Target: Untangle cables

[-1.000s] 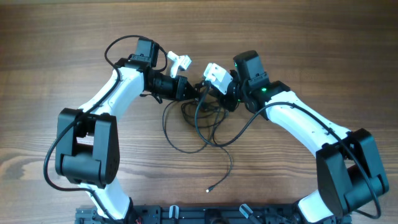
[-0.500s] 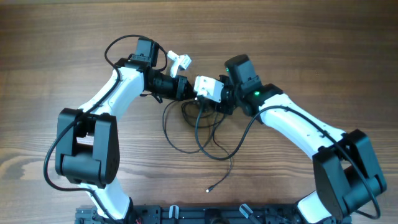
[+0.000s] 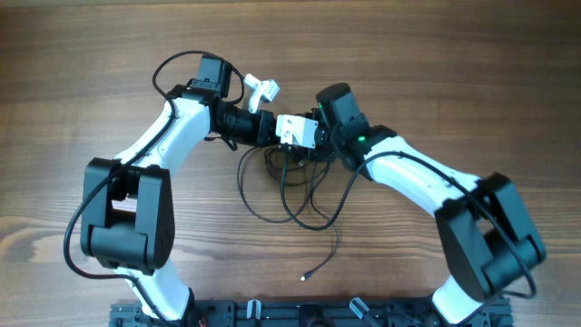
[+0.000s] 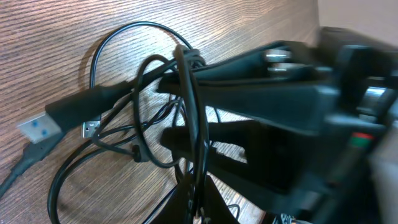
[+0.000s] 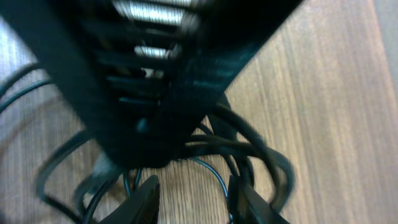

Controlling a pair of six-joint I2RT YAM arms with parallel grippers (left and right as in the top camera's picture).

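Wood-grain table (image 3: 472, 73) seen from above, with two white-and-black robot arms reaching in from the lower corners and meeting near the top centre. The cables (image 3: 292, 182), a loose tangle of thin black wires, lie on the table directly under the spot where the two claws meet. The loops spread down toward the near edge. One single strand trails away from the tangle and ends in a small plug (image 3: 306, 278) lying well apart from the rest.

The left gripper (image 3: 268, 134) is closed tight at the top of the tangle. In the left wrist view several taut strands run straight down to the bottom edge, where its tips sit, so it appears to be pinching the cables.

The right gripper (image 5: 199, 202) comes in from the opposite side, just beside the left one. Its jaws stand partly apart, a middling gap. In its own view, blurred, wire loops lie on the wood in and around that gap without being squeezed. The left wrist view shows its two dark fingers (image 4: 249, 84) pushed into the bundle, with strands draped over the upper one.

A flat USB plug (image 4: 37, 127) with a blue insert lies at the tangle's edge.
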